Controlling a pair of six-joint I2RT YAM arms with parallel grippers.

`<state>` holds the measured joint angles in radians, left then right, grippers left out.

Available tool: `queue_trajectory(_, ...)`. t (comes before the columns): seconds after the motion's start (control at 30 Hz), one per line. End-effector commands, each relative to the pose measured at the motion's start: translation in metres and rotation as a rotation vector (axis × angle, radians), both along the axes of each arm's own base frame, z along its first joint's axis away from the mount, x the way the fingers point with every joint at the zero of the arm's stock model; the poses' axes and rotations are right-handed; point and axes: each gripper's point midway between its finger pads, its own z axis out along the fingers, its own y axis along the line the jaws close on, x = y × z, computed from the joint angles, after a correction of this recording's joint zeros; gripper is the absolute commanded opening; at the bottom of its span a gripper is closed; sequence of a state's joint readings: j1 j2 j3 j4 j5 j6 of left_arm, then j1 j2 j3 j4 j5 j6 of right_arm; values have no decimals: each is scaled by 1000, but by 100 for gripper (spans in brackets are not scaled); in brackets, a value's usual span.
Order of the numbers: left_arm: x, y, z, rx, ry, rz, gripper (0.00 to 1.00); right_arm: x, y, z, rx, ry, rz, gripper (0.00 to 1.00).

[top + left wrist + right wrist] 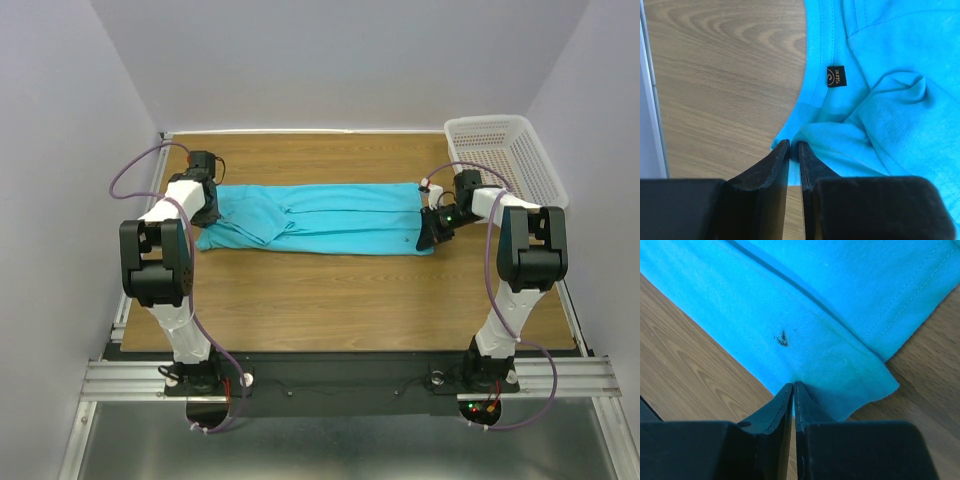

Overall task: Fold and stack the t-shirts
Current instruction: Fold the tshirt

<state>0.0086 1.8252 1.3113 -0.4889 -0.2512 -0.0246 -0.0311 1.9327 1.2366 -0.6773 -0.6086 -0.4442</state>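
One turquoise t-shirt lies across the table, folded lengthwise into a long strip with its neck at the left. My left gripper sits at the neck end. In the left wrist view its jaws stand a narrow gap apart, with the shirt's edge lying between and under the tips, beside the collar and its black size label. My right gripper is at the hem end. In the right wrist view it is shut on the t-shirt's folded hem corner.
A white perforated basket stands at the back right corner, just behind the right arm. Bare wooden table runs in front of the shirt. A small dark mark shows on the fabric near the right gripper.
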Motion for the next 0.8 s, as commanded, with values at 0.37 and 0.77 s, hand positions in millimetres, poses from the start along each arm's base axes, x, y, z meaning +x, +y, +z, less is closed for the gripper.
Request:
queue_trajectory(0.37, -8, 10, 84, -238, -259, 90, 52, 8, -20, -17, -127, -21, 2, 13)
queue_trajectory(0.77, -52, -37, 30, -532, -121, 50, 51, 8, -19, -17, -124, -21, 3, 13)
